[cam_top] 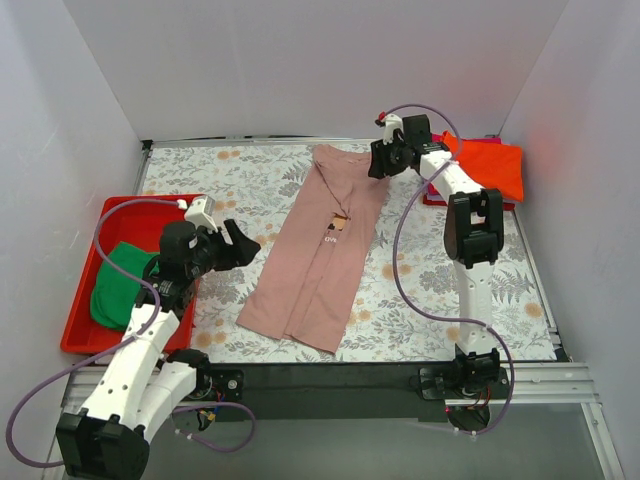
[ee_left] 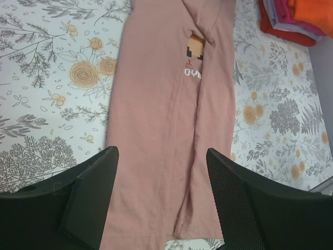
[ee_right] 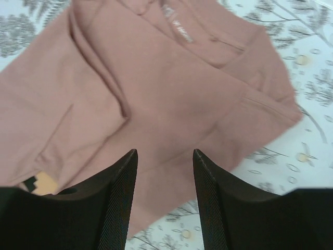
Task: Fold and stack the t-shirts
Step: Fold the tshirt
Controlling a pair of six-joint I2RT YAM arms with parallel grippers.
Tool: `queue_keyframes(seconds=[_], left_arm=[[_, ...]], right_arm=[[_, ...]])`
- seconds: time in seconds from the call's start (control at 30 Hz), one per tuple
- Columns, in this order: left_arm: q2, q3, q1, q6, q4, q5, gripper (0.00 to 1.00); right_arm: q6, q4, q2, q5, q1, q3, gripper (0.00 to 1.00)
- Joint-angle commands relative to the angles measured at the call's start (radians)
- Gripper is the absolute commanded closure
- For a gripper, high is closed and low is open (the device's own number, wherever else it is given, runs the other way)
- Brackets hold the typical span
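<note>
Dusty-pink t-shirt (cam_top: 318, 245) lies on the flower-patterned table (cam_top: 230, 185), folded lengthwise into a long strip. Its collar end is toward the far wall and its hem slants toward the near left.

The overhead view alone shows the whole layout. A green t-shirt (cam_top: 120, 285) sits bunched in a red tray (cam_top: 80, 335) at the left edge. A folded orange t-shirt (cam_top: 490, 165) lies at the far right corner on a stack of folded t-shirts. The left gripper (cam_top: 238, 245) hangs just left of the pink shirt's middle, and the right gripper (cam_top: 381, 160) is at its far right edge, by the shoulder.

The left wrist view adds detail that the overhead view blurs. On the pink shirt (ee_left: 156, 130), a pixel character and white letters peek out where one fold overlaps the chest. Under the orange shirt (ee_left: 312, 10) there is a magenta t-shirt (ee_left: 283, 11) in the stack. The left gripper (ee_left: 161, 153) has its jaws spread wide above the table just left of the shirt, with nothing between them.

The right wrist view shows the folded-in sleeve and neck area of the shirt (ee_right: 156, 88) close up. The right gripper (ee_right: 165, 153) has its jaws parted over that cloth, and the fabric lies flat in the gap rather than pinched.
</note>
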Motion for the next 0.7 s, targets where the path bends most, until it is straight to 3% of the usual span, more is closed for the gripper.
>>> queue_keyframes(seconds=[0.0,0.47,0.67], left_arm=[[-0.031,-0.024,0.002,0.029,0.010,0.011,0.33],[-0.054,-0.035,0.002,0.035,0.021,0.009,0.33],[-0.048,-0.036,0.002,0.037,0.021,0.003,0.33]], right_arm=[[0.082,0.014,-0.008,-0.119,0.026,0.036,0.46],[0.130,0.046,0.118,-0.102,0.077,0.108,0.46],[0.136,0.047,0.144,-0.122,0.086,0.122,0.51]])
